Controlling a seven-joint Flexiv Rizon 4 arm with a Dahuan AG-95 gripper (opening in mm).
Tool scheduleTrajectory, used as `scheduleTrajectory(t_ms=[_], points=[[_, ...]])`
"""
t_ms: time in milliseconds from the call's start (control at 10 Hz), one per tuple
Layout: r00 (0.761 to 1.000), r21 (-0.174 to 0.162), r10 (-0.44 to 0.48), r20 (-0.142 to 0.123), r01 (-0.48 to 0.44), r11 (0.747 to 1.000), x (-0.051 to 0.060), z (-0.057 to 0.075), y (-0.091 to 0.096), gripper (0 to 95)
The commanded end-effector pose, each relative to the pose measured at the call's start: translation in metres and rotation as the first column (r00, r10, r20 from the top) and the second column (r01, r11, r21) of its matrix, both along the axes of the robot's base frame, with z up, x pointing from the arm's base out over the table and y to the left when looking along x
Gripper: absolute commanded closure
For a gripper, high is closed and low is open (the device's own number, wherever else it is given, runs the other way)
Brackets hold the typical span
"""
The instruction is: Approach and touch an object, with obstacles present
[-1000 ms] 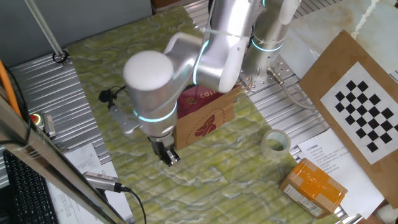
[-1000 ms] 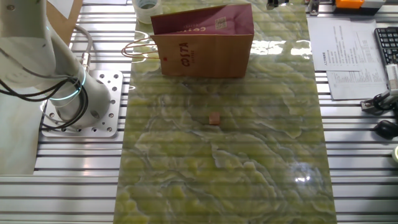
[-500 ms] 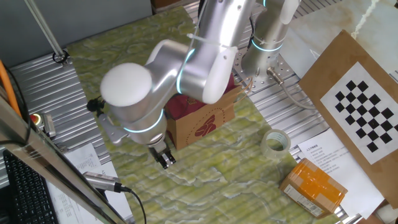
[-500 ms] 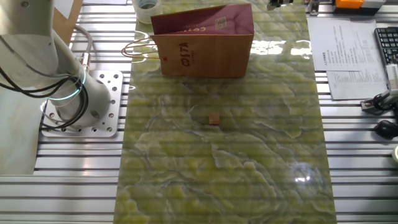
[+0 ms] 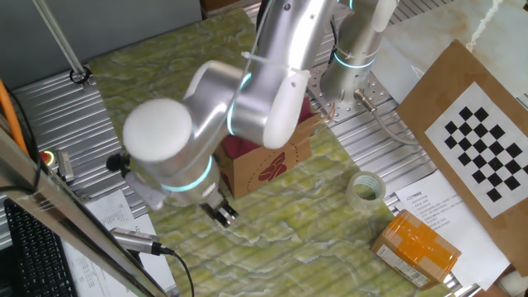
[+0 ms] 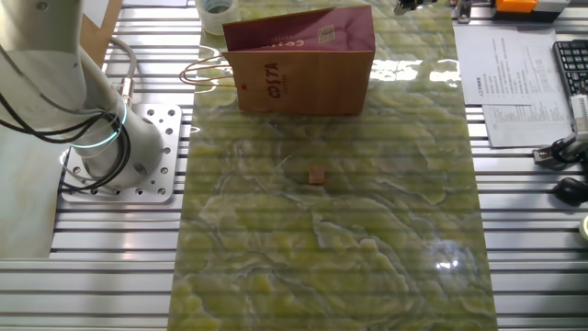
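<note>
— What covers the table (image 6: 83, 267)?
— A green marbled mat (image 6: 386, 267), glossy, with a glare spot. Ribbed metal slats show on both sides.
— And around it?
— Printed sheets (image 6: 514, 87) and a keyboard (image 6: 571, 64) at one edge; a checkerboard card (image 5: 487, 148) on brown board at the other.

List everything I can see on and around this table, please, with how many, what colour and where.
Mat: one, green marbled, covering the table's middle.
Paper bag: one, brown with maroon inside, standing at the mat's edge nearest the arm's base.
Small cube: one, reddish brown, mid-mat.
Tape roll: one, clear, on the mat's edge.
Small box: one, orange, on papers.
Checkerboard card: one, black and white on brown board.
Keyboard: one, black, table edge.
Robot arm: one, silver.
Gripper: one, dark, well above the mat.
</note>
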State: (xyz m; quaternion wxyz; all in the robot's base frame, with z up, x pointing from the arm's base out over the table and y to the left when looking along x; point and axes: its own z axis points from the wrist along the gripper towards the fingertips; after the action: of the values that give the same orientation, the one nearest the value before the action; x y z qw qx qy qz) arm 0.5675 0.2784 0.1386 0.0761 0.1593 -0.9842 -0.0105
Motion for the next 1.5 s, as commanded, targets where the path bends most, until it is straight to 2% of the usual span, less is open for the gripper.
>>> scheduleTrajectory(t_ms=[100,200,300,400,600,1000,1500], points=[[0.998,-0.005,-0.063,-0.004,0.063,0.998,-0.012,0.009,0.018,95.0],[0.998,-0.005,-0.067,-0.005,0.067,0.998,-0.017,0.011,0.02,95.0],[0.997,0.003,-0.073,-0.002,0.073,0.997,-0.032,0.01,0.023,95.0],[0.997,0.01,-0.074,0.003,0.074,0.997,-0.039,0.009,0.023,95.0],[0.997,0.012,-0.08,0.007,0.08,0.997,-0.061,0.005,0.026,95.0],[0.997,0.015,-0.08,0.0,0.08,0.997,-0.074,0.001,0.033,95.0],[0.997,0.016,-0.08,-0.017,0.08,0.997,-0.094,-0.015,0.024,95.0]])
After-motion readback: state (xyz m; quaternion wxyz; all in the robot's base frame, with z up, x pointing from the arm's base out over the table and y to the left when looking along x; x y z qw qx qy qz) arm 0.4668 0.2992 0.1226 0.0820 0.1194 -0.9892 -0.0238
